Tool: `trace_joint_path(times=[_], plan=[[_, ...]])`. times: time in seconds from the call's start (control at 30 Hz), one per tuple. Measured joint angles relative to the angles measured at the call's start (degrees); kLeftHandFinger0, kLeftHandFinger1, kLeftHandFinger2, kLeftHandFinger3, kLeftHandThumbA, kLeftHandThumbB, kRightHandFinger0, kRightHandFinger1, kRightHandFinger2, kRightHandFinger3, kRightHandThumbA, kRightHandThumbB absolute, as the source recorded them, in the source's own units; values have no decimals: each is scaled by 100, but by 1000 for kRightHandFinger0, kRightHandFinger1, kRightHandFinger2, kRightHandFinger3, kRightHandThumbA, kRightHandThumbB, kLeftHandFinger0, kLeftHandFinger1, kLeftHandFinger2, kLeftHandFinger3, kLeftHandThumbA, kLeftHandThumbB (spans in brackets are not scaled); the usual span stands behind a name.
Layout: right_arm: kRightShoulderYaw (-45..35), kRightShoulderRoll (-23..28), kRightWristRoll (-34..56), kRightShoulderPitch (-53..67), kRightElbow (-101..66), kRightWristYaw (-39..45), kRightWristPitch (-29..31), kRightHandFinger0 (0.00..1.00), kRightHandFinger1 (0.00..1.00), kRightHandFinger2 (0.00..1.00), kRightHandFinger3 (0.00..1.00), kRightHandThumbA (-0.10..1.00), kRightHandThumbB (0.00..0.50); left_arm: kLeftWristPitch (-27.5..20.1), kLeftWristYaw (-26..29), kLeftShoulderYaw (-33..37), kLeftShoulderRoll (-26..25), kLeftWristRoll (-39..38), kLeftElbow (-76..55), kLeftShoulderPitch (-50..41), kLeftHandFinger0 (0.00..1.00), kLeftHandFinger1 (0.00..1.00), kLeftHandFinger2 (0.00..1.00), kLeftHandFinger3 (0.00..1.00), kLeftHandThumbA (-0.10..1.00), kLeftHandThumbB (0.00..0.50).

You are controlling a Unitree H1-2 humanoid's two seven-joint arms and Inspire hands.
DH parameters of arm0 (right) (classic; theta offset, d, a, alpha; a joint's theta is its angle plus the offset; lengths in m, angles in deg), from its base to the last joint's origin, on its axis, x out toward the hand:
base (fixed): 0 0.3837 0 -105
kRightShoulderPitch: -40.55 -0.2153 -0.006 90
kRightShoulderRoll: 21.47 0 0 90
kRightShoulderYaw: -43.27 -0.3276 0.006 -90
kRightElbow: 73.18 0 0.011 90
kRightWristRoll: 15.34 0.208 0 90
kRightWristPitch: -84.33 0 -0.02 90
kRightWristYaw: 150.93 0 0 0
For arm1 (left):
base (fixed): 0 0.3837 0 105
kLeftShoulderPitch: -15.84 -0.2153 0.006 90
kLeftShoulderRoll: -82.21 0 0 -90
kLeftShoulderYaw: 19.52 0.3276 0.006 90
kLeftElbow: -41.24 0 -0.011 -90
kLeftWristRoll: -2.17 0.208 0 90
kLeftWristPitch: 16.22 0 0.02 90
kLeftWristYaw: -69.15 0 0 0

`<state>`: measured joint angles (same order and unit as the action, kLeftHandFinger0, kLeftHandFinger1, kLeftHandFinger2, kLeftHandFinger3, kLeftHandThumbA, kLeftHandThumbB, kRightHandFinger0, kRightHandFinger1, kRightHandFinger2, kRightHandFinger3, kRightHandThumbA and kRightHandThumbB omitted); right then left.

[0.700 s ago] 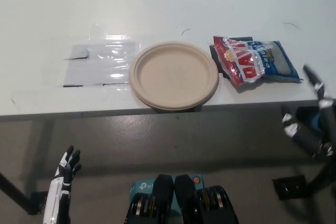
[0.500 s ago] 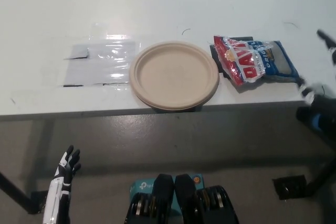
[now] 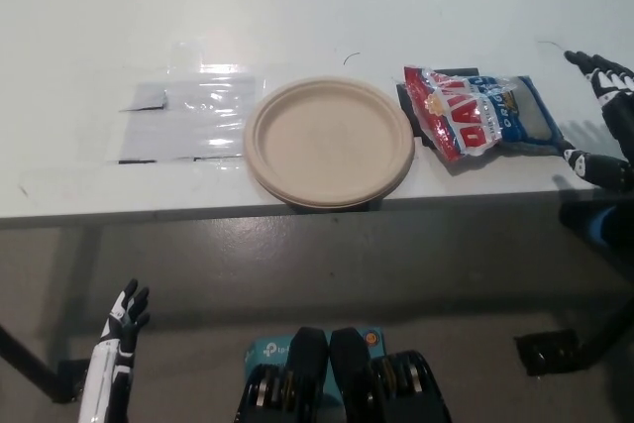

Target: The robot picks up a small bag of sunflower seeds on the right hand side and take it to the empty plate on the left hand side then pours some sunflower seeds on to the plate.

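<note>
A red, white and blue bag of sunflower seeds [image 3: 482, 113] lies flat on the white table [image 3: 317, 7], right of a beige paper plate [image 3: 329, 142] that holds nothing. My black right hand [image 3: 604, 121] is at the picture's right edge, just right of the bag and apart from it, with its fingers spread open. My white left hand [image 3: 119, 339] rests low at the lower left, below the table's front edge, fingers apart and holding nothing.
A clear plastic sheet [image 3: 188, 118] is taped flat to the table left of the plate. The plate overhangs the table's front edge [image 3: 149, 213] slightly. Grey floor shows below the table.
My right hand has moved forward and a little down beside the bag. The left hand has not moved.
</note>
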<state>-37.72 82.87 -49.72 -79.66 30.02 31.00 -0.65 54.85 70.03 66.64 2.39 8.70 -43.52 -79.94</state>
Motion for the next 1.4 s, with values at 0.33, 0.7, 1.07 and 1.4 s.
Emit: trace_joint_path(times=[0.33, 0.7, 1.07, 1.4], plan=[[381, 90, -165, -294, 110, 501, -141, 1000, 1000, 1000, 1000, 754, 500, -50, 1, 1, -25, 91, -2, 36, 1000, 1000, 1000, 1000, 1000, 39], [419, 72, -236, -404, 250, 554, -220, 1000, 1000, 1000, 1000, 796, 484, -88, 1, -2, -25, 129, -17, 61, 1000, 1000, 1000, 1000, 1000, 48], [461, -92, -307, -723, 940, 527, -229, 1000, 1000, 1000, 1000, 833, 467, -120, 2, -10, -28, 196, -45, 62, 1000, 1000, 1000, 1000, 1000, 54], [618, -174, -428, -1011, 1796, 191, -75, 1000, 1000, 1000, 1000, 782, 464, -144, 1, -63, -51, 200, -44, 78, 1000, 1000, 1000, 1000, 1000, 75]])
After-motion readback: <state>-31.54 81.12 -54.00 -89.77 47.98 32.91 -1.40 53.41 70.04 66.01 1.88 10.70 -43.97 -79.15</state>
